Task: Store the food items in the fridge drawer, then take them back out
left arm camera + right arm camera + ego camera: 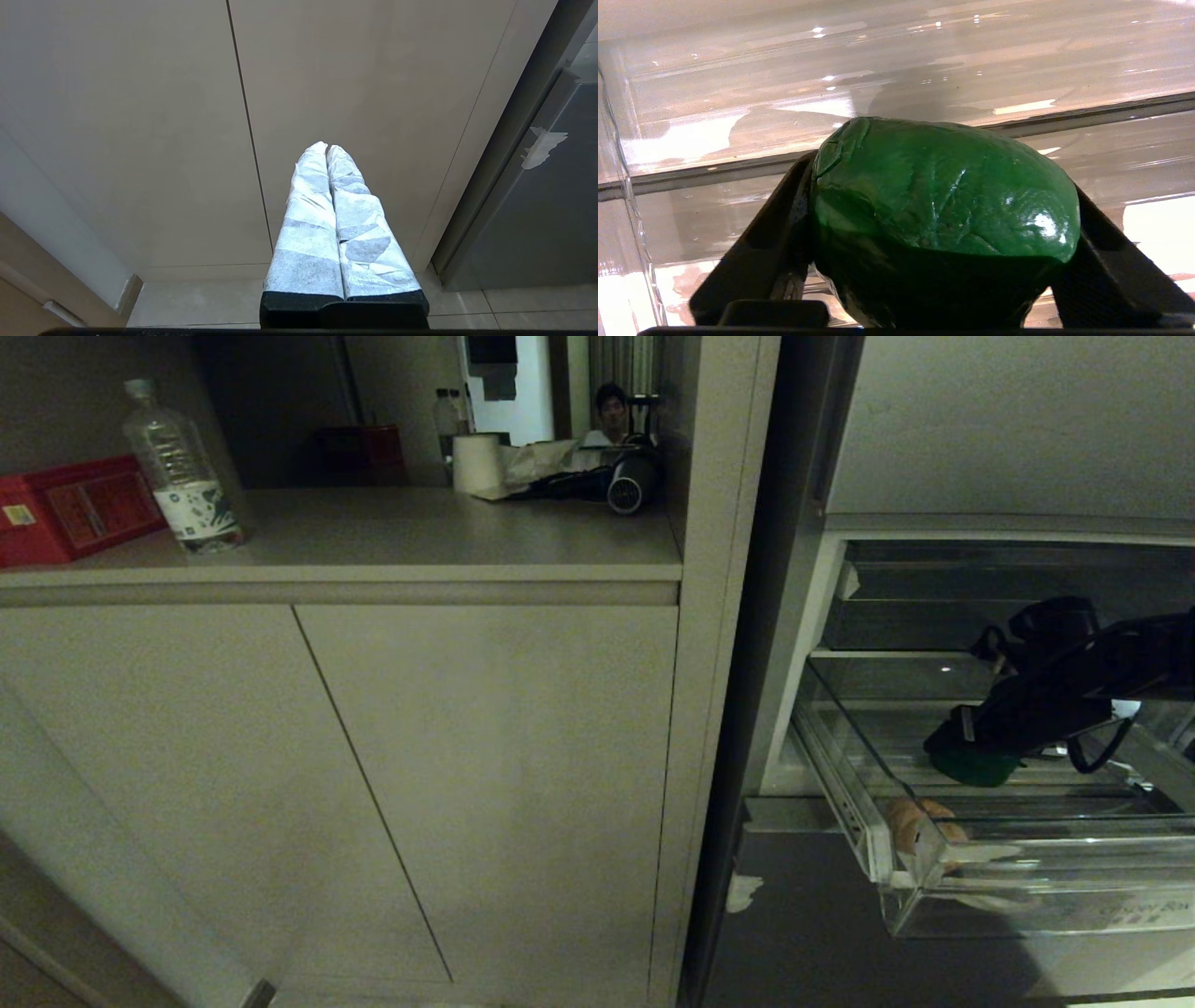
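Inside the fridge drawer [1036,887], pulled out and clear-walled, the right gripper [971,761] reaches toward the drawer's left side with a glossy green food item [943,186] between its black fingers [761,242]. The fingers flank the item on both sides; whether they press it or merely bracket it cannot be told. Its long axis runs across the fingers, parallel to the drawer's ribs. The round orange-tan food item [920,826] lies at the drawer's front-left corner, against the front lip. Only the right wrist view shows the green item's leaf-veined surface; only the head view shows the orange-tan piece. The left gripper [327,149], fingers pressed together, faces the cabinet doors [350,84].
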### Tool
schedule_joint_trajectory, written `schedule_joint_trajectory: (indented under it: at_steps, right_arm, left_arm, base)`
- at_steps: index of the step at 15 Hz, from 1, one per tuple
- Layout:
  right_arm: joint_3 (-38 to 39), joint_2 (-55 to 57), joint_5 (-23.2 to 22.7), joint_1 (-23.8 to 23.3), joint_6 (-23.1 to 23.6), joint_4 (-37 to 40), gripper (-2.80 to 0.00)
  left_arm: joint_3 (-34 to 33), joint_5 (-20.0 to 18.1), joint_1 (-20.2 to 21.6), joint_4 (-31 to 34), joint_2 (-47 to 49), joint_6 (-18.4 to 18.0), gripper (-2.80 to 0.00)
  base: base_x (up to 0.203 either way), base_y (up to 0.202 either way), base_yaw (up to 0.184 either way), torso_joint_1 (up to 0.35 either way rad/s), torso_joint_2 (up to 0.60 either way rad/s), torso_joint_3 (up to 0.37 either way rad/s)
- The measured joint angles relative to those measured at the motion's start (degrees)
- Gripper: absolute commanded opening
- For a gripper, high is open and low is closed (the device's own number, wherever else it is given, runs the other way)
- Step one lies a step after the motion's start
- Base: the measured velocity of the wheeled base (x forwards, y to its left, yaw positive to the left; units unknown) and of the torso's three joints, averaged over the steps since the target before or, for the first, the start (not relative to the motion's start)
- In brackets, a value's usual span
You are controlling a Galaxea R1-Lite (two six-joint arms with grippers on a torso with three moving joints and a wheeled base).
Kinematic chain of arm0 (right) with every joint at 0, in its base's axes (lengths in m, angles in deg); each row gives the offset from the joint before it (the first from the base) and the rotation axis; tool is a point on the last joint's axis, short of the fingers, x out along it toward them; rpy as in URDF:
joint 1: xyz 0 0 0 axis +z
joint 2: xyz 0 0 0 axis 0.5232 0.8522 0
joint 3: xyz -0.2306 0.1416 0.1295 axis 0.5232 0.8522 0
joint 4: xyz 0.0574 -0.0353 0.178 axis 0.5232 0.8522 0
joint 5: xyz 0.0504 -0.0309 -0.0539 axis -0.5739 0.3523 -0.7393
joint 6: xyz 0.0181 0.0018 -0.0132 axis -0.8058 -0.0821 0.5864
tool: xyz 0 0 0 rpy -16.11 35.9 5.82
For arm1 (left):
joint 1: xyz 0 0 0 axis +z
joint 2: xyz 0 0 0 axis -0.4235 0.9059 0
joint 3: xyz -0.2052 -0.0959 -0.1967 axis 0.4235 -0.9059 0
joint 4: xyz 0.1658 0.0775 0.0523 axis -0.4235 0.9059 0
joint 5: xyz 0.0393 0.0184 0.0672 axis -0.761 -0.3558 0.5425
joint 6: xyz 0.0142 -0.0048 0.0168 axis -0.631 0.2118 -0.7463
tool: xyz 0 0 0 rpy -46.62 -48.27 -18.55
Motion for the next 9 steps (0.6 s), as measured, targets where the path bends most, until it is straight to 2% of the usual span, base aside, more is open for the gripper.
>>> schedule_joint_trajectory:
  at_steps: [6,9]
  right_arm:
    - [1.0,-3.7,-0.1,0.0,-0.1,0.0,-2.80]
    - [4.1,-8.8,-0.2,0.0,-0.1,0.1,-2.80]
  left_arm:
    - [0.0,0.0,0.0,0.0,0.0,0.0,-2.80]
    - [0.0,0.0,0.0,0.0,0.0,0.0,-2.80]
  base:
    - [0.000,0.000,0.000,0.000,0.00,0.000]
    - [0.000,0.000,0.000,0.000,0.00,0.000]
